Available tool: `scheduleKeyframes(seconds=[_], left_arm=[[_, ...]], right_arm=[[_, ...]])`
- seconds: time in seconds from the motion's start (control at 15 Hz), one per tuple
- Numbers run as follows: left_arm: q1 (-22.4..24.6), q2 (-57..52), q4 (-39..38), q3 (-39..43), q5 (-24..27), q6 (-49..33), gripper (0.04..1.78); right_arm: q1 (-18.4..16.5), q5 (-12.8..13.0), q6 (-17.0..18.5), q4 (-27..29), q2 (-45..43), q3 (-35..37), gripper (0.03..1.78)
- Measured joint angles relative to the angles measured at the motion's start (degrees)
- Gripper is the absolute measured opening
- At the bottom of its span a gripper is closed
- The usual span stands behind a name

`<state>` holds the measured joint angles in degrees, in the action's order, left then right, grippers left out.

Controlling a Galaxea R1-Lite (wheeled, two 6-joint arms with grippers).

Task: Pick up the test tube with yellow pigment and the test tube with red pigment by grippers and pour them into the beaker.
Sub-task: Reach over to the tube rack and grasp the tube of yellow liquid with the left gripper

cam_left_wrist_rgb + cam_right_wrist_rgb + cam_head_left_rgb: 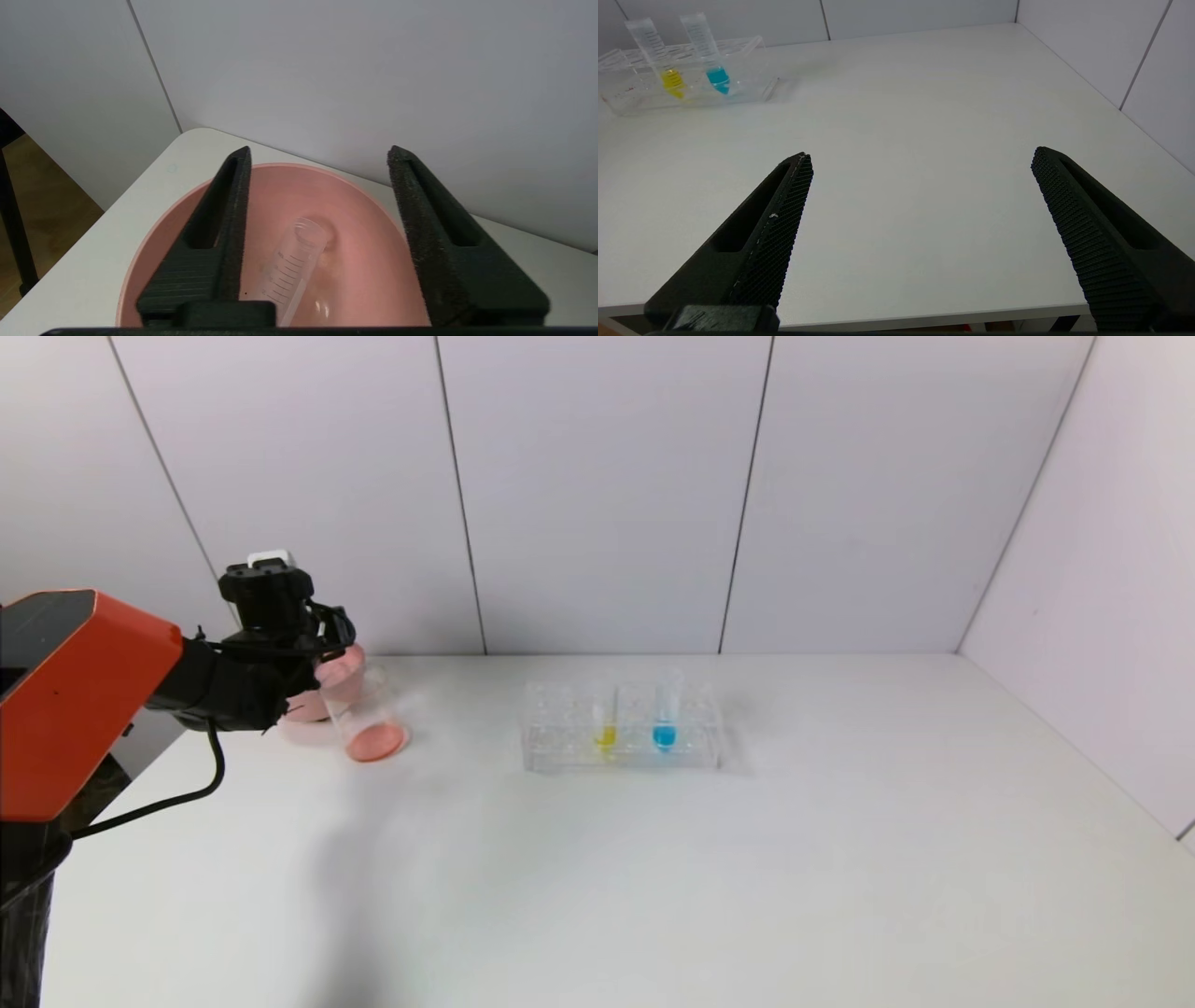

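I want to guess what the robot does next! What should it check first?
1. Left gripper over the pink bowl, jaws open, holding nothing: ok.
2. Clear test tube lying in the bowl, free of the jaws: ok.
3. Beaker has red liquid in it: ok.
4. Yellow test tube standing in the rack, not yet poured: ok.
5. Right gripper jaws open and empty: ok.
6. Last drops left in the clear test tube: cannot tell.

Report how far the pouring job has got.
Done: beaker holds red liquid; an emptied tube lies in the pink bowl. In hand: nothing; left claw is open above that bowl, right claw open, idle at the table edge. Left: yellow test tube, unpoured in the rack.
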<state>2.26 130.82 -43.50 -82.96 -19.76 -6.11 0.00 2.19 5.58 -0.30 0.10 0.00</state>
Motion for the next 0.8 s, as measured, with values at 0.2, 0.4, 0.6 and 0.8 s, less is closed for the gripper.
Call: scheduleKeyframes(seconds=[0.2,0.4,0.6,0.8], left_arm=[[-0.2,-2.2,0.1,1.2,-0.4,0.0,1.56],[-0.8,-7.4,0.2,6.9,-0.1,0.0,1.75],[-2.7,-15.8,-0.2,16.5,1.0,-0.4,1.76],[-6.8,-26.0,-0.5,28.1,5.3,-0.2,1.76]], right_arm=[[0.0,0.0,0.0,0.0,0.0,0.0,1.71],[0.0,0.0,0.0,0.0,0.0,0.0,1.71],[0.0,0.0,0.0,0.0,0.0,0.0,1.71],[0.0,0.0,0.0,0.0,0.0,0.0,1.71]])
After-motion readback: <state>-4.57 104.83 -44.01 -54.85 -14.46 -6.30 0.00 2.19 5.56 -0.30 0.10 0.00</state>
